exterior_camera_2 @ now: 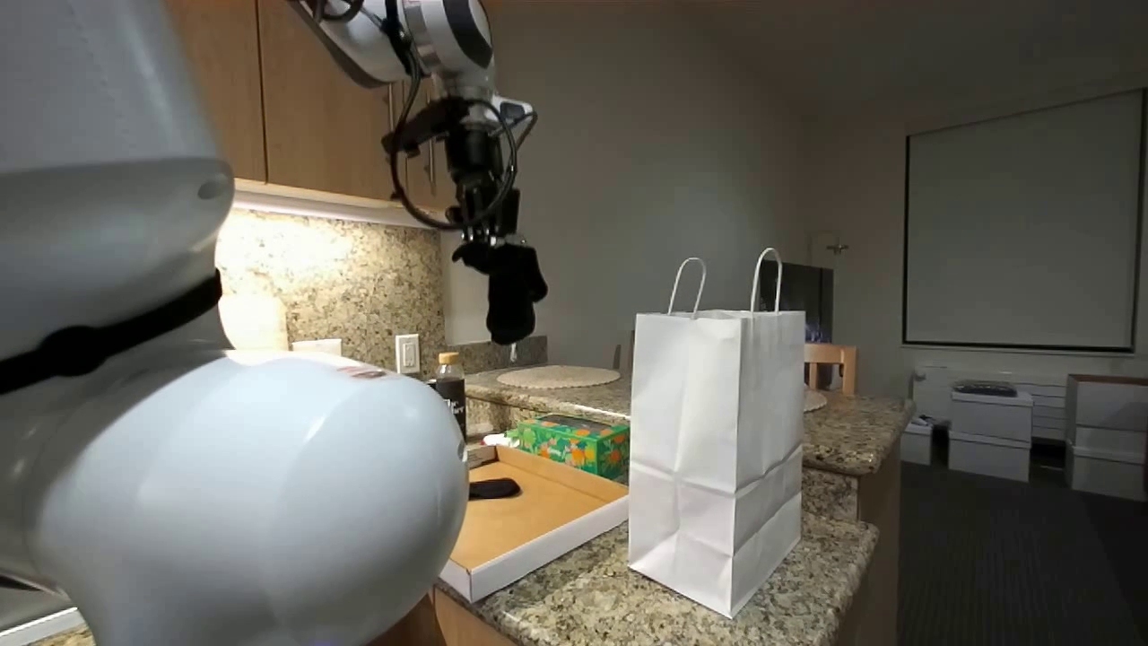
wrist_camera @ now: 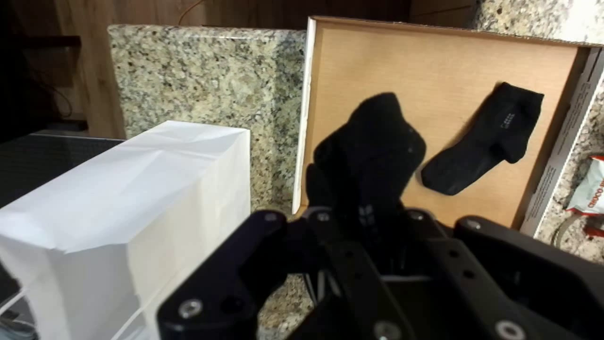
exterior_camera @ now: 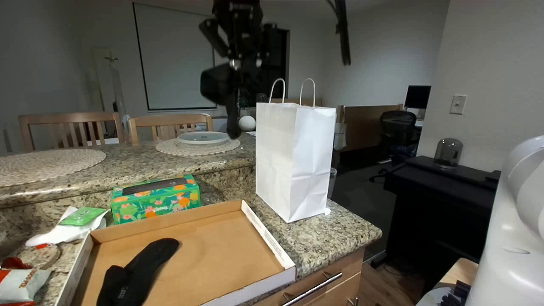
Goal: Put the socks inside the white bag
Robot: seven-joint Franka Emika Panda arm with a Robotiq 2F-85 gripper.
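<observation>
My gripper (exterior_camera: 246,70) is shut on a black sock (exterior_camera_2: 513,305), which hangs down from the fingers in the air; gripper and sock are left of the white bag in both exterior views. In the wrist view the held sock (wrist_camera: 370,141) covers most of the gripper's fingertips (wrist_camera: 365,215). Another black sock (exterior_camera: 140,272) lies flat in the shallow cardboard box (exterior_camera: 216,242); it also shows in the wrist view (wrist_camera: 483,139). The white paper bag (exterior_camera: 293,161) stands upright on the counter beside the box, its two handles up. The inside of the bag is hidden.
A green floral tissue box (exterior_camera: 157,199) stands behind the cardboard box. A snack packet (exterior_camera: 23,282) and wrappers lie at its left. A raised granite ledge behind holds placemats (exterior_camera: 51,163) and a round glass dish (exterior_camera: 203,137). A dark bottle (exterior_camera_2: 453,395) stands at the back.
</observation>
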